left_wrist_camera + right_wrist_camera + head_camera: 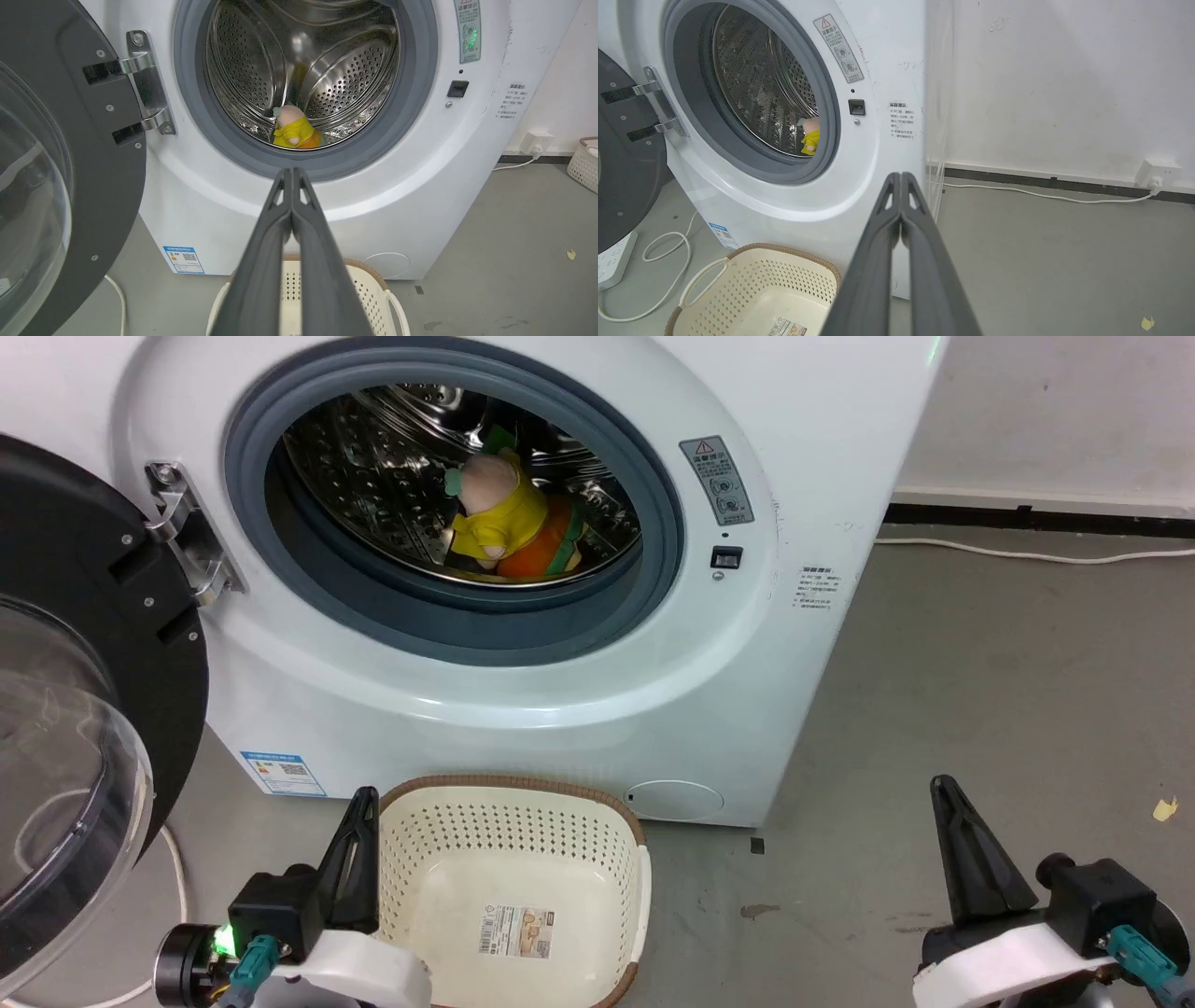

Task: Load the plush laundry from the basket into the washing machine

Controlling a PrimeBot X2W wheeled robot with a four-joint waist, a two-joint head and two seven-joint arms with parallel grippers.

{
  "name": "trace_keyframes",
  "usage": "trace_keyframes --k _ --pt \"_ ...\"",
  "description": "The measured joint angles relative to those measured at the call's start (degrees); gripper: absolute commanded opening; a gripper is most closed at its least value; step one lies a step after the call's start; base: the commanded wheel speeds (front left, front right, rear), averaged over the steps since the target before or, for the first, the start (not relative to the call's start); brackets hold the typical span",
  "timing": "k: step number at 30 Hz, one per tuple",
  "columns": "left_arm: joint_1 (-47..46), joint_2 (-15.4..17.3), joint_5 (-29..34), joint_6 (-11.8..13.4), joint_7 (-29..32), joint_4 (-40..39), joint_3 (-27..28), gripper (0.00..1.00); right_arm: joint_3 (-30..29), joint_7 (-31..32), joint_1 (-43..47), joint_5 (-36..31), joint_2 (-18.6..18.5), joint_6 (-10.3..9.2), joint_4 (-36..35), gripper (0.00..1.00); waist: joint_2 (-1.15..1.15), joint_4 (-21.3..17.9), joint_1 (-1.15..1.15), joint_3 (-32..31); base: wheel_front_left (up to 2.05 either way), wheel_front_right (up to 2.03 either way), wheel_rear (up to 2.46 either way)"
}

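Observation:
Inside the steel drum of the white washing machine (pixel 579 709) lie both plush toys: the pink-headed doll in a yellow shirt (pixel 492 509) leans on the orange burger plush (pixel 546 553). The doll (pixel 292 130) also shows in the left wrist view, and at the drum's edge (pixel 810 135) in the right wrist view. The cream basket (pixel 579 831) stands on the floor before the washer, holding nothing but its paper label (pixel 516 931). My left gripper (pixel 359 803) is shut at the basket's left rim. Over bare floor to the right, my right gripper (pixel 941 789) is also shut, holding nothing.
The round black-rimmed door (pixel 84 709) stands swung open at the left. A white cable (pixel 1027 553) runs along the wall's base at the right, and another cable (pixel 668 261) with a power strip (pixel 614 259) lies left of the basket. A second basket (pixel 584 163) sits far right.

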Motion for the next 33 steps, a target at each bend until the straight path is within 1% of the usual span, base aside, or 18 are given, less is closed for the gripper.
trace_keyframes --k 33 --pt "0.0 -0.4 1.9 0.5 3.7 -1.4 0.8 0.00 -0.2 3.8 0.0 -1.8 0.0 0.00 -0.5 0.00 0.00 0.5 0.00 -1.6 0.00 0.00 0.00"
